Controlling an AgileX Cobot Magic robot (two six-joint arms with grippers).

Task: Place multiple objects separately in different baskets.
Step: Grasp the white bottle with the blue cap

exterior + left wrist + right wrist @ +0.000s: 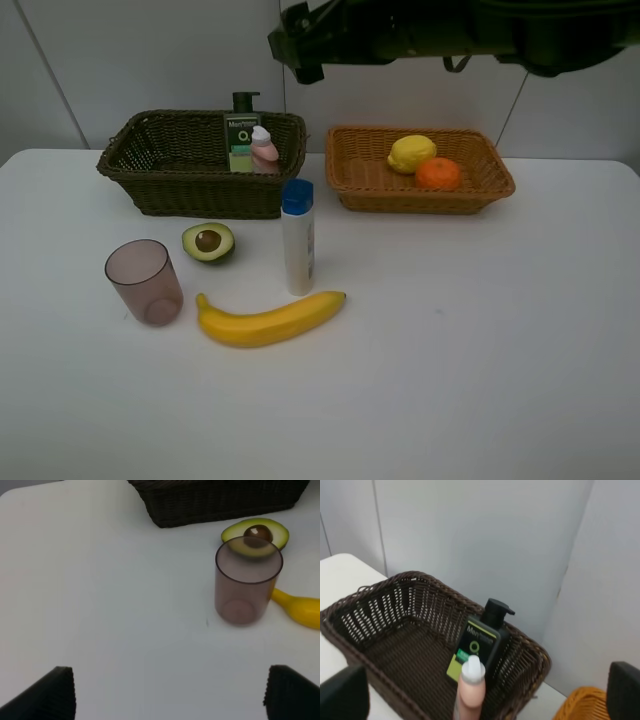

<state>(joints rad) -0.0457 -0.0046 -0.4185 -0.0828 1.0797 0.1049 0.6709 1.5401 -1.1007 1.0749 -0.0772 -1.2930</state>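
On the table lie a banana [270, 320], a halved avocado [208, 242] and a translucent mauve cup [145, 282], with a white blue-capped bottle [297, 238] standing beside them. The dark basket [150, 185] holds a dark green pump bottle [242, 140] and a small pink bottle [264, 150]. A lemon [411, 153] and an orange [437, 173] rest in the orange-tan basket [480, 190]. My left gripper [172, 695] is open, well above bare table, short of the cup [247, 582]. My right gripper [484, 694] is open, high above the dark basket [380, 600] and pink bottle [471, 687].
The white table [480, 350] spreads wide to the front and right. Both baskets stand at the back, near a pale wall. The right arm [420, 30] hangs across the top of the exterior view. A corner of the orange-tan basket [580, 705] shows in the right wrist view.
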